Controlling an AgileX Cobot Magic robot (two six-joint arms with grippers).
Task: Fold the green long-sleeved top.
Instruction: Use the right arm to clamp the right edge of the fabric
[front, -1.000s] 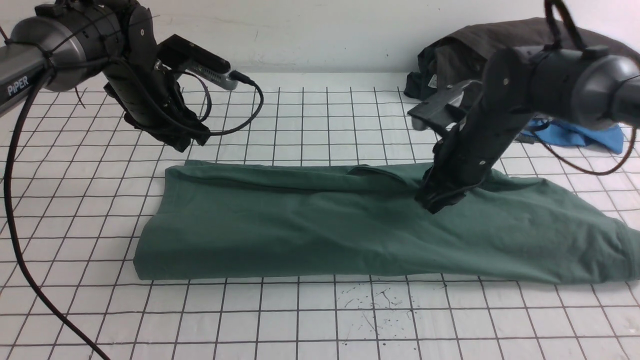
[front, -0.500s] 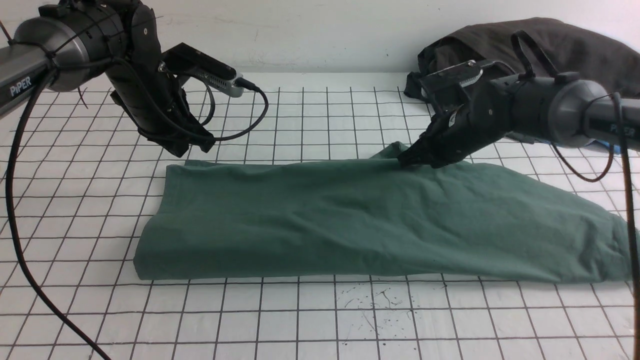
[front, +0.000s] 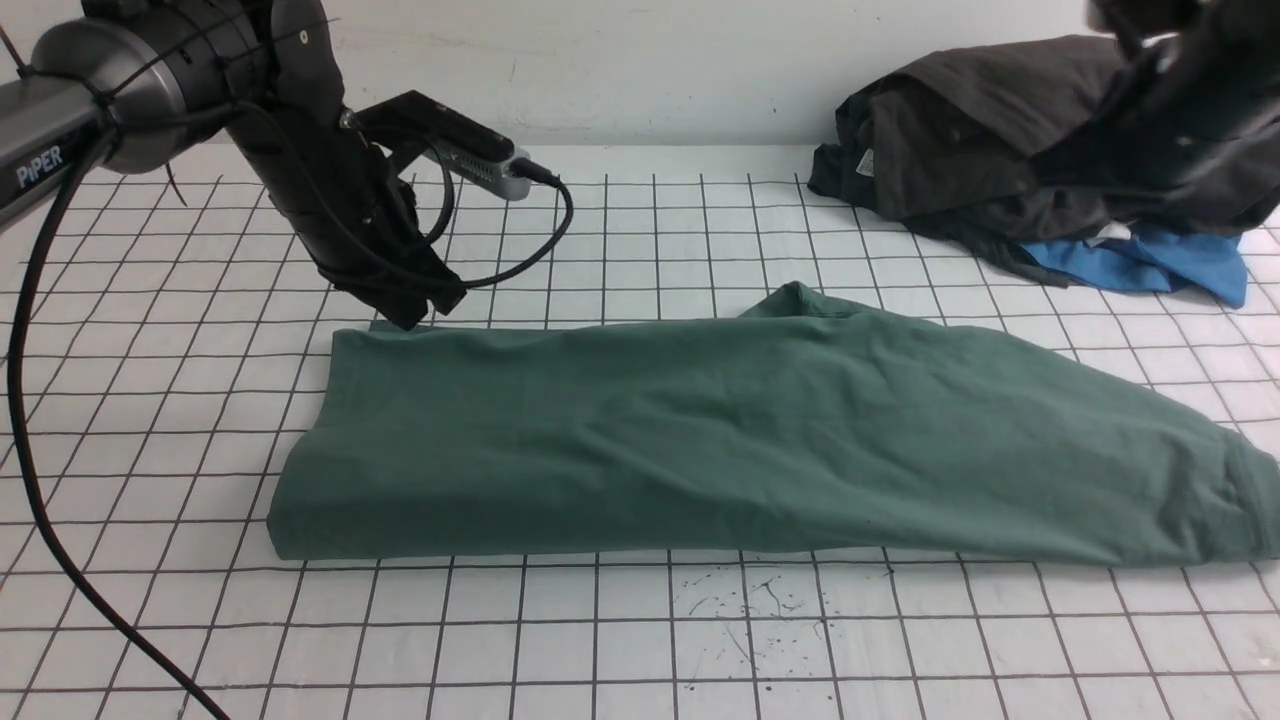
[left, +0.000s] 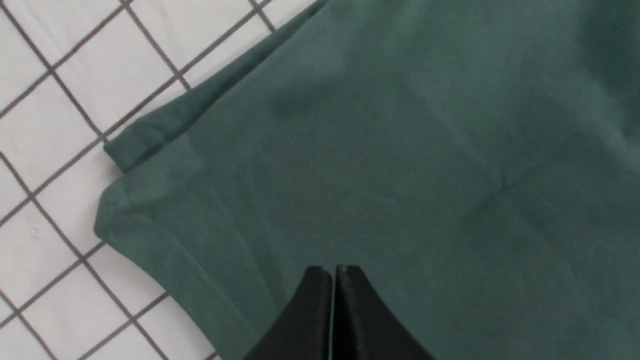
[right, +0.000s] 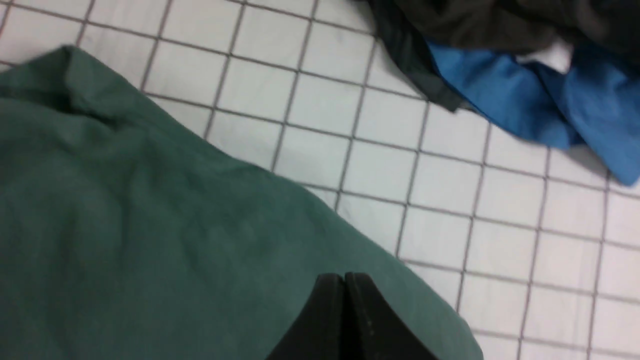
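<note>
Green long-sleeved top (front: 760, 440) is lying as a long folded band across the middle of my gridded table (front: 640, 640). Left gripper (left: 333, 274) is parked at its far left corner, jaws pinched together with nothing in them. Right gripper (right: 345, 281) is raised on the right, also closed and empty. Charcoal garment (front: 960, 130) and blue garment (front: 1150, 265) are piled at the far right.
</note>
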